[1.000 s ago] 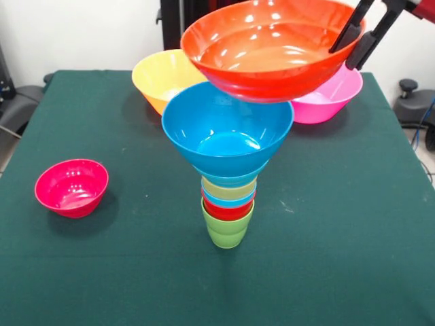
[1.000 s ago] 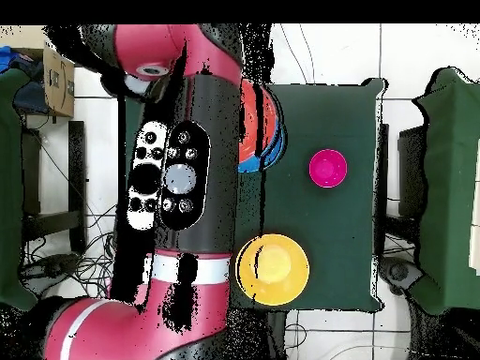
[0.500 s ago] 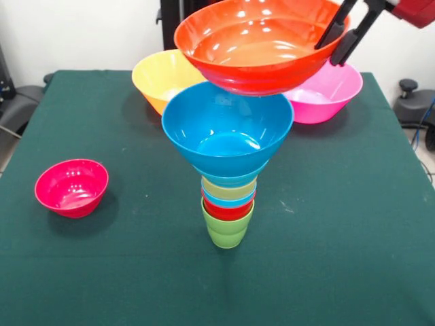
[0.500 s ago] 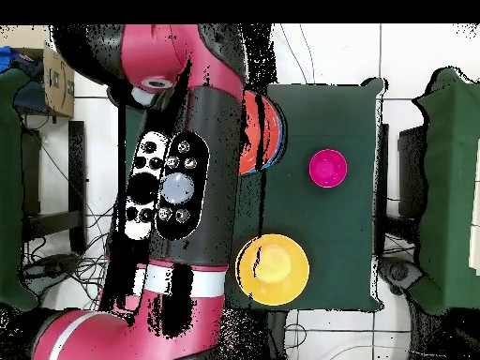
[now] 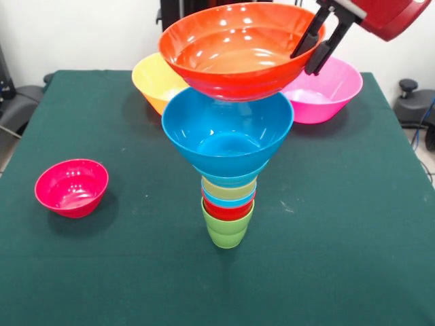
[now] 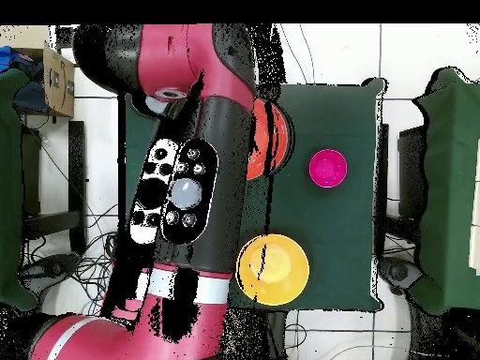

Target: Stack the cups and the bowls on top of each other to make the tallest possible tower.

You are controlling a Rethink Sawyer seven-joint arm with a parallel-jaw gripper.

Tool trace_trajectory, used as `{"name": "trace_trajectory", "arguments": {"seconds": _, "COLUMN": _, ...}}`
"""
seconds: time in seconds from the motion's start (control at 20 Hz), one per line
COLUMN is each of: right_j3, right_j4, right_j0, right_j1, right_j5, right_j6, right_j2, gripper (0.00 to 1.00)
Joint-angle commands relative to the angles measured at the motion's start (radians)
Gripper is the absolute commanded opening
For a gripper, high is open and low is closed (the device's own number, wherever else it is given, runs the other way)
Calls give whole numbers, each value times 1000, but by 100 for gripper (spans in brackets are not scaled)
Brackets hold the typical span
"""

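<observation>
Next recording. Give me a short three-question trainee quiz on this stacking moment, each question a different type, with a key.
1. True or false: the gripper holds the wide red-orange bowl by its rim.
2. Multiple choice: which piece is the base of the tower? A) the lime green cup B) the pink bowl C) the small magenta bowl
3. Fill in: the widest piece already on the tower is the medium ____ bowl.

Key: 1 true, the jaws pinch the rim on its pink-bowl side. 2 A. 3 blue.
</observation>
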Motion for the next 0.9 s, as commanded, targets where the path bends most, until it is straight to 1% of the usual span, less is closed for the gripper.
{"name": "trace_trajectory", "arguments": {"seconds": 0.05, "right_j3": 117, "right_j4": -76, "right_j0": 17, "right_j1": -15, "right_j5": -61, "right_j6": -25, "right_j2": 53, "gripper": 0}}
{"name": "trace_trajectory", "arguments": {"seconds": 0.9, "right_j3": 66, "right_j4": -82, "right_j0": 3, "right_j1": 16, "right_j5": -91, "right_j6": -37, "right_j2": 51, "gripper": 0}}
